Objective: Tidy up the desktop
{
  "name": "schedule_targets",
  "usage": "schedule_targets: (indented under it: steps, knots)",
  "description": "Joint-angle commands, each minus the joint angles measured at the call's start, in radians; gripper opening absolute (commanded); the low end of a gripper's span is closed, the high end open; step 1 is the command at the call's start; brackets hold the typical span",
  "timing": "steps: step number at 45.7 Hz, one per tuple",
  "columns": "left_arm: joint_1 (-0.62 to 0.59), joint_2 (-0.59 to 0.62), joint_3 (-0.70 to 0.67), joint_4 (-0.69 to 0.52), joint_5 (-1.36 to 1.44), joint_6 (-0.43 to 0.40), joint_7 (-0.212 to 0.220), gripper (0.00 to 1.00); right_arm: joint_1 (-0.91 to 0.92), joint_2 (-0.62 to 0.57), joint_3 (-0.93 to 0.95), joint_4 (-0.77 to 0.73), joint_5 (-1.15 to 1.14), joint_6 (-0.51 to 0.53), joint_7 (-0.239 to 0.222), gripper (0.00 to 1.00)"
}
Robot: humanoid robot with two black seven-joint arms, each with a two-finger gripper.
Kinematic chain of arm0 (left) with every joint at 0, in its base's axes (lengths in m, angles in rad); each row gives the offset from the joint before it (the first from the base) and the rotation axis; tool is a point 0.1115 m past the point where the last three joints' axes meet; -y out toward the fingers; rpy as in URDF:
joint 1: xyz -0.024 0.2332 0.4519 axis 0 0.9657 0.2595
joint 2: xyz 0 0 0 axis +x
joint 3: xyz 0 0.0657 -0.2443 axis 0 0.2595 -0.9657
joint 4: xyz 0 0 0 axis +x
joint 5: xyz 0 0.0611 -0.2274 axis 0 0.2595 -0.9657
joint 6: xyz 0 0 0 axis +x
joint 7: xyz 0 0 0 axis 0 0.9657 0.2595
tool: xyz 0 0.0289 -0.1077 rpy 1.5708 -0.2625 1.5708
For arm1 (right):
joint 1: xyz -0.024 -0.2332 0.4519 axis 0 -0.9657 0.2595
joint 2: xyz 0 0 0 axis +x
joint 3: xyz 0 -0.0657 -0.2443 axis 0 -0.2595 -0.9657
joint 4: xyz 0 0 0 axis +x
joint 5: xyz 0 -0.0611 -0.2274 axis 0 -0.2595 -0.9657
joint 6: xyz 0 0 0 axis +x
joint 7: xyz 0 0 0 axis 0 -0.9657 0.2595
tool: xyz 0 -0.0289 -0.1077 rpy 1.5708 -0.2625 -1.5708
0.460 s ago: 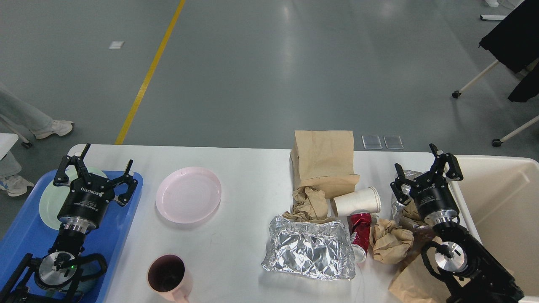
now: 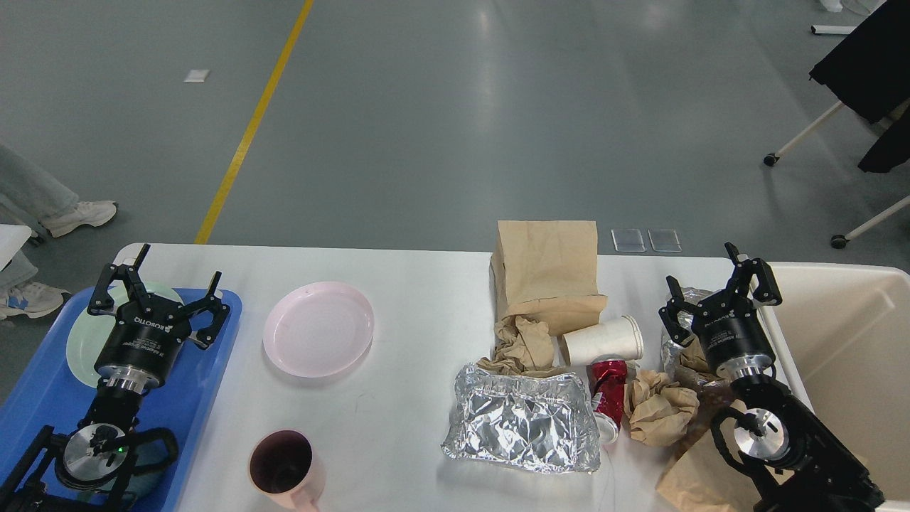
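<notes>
Pink plate (image 2: 318, 328) beside blue tray (image 2: 43, 398); cream bin (image 2: 853, 341) right.
</notes>
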Motion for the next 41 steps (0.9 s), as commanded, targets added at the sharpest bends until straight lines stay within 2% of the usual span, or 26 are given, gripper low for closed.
schedule_targets:
  steps: [1, 7, 12, 20, 25, 30, 34, 38, 41]
  knots:
    - [-0.031, 0.186, 0.198, -0.005, -0.015, 0.000, -0.010, 0.97, 0.000, 0.000, 0.000, -0.001, 0.001, 0.000, 0.000, 1.00]
    - [-0.192, 0.386, 0.535, 0.000, -0.118, 0.000, -0.039, 0.97, 0.000, 0.000, 0.000, -0.001, 0.000, 0.000, 0.000, 1.00]
    - [-0.381, 0.565, 0.869, 0.002, -0.171, -0.006, -0.037, 0.97, 0.000, 0.000, 0.000, -0.001, 0.000, 0.000, 0.000, 1.00]
    - [-0.795, 0.668, 1.523, 0.002, -0.175, -0.015, -0.053, 0.97, 0.000, 0.000, 0.000, -0.001, 0.000, 0.000, 0.000, 1.00]
    - [-1.092, 0.670, 1.948, 0.000, -0.175, -0.020, -0.086, 0.97, -0.001, 0.000, 0.000, 0.000, 0.000, 0.000, 0.000, 1.00]
    - [-1.314, 0.587, 2.259, 0.000, -0.178, -0.018, -0.105, 0.97, -0.001, 0.000, 0.000, 0.000, 0.000, 0.000, 0.000, 1.00]
    - [-1.394, 0.518, 2.388, -0.012, -0.176, -0.029, -0.105, 0.97, -0.001, 0.000, 0.000, 0.000, 0.000, 0.000, 0.000, 1.00]
    - [-1.458, 0.489, 2.455, -0.020, -0.176, -0.038, -0.096, 0.97, -0.001, 0.000, 0.000, 0.000, 0.000, 0.000, 0.000, 1.00]
    - [-1.522, 0.465, 2.525, -0.063, -0.176, -0.075, -0.091, 0.97, -0.001, 0.000, 0.000, 0.000, 0.000, 0.000, 0.000, 1.00]
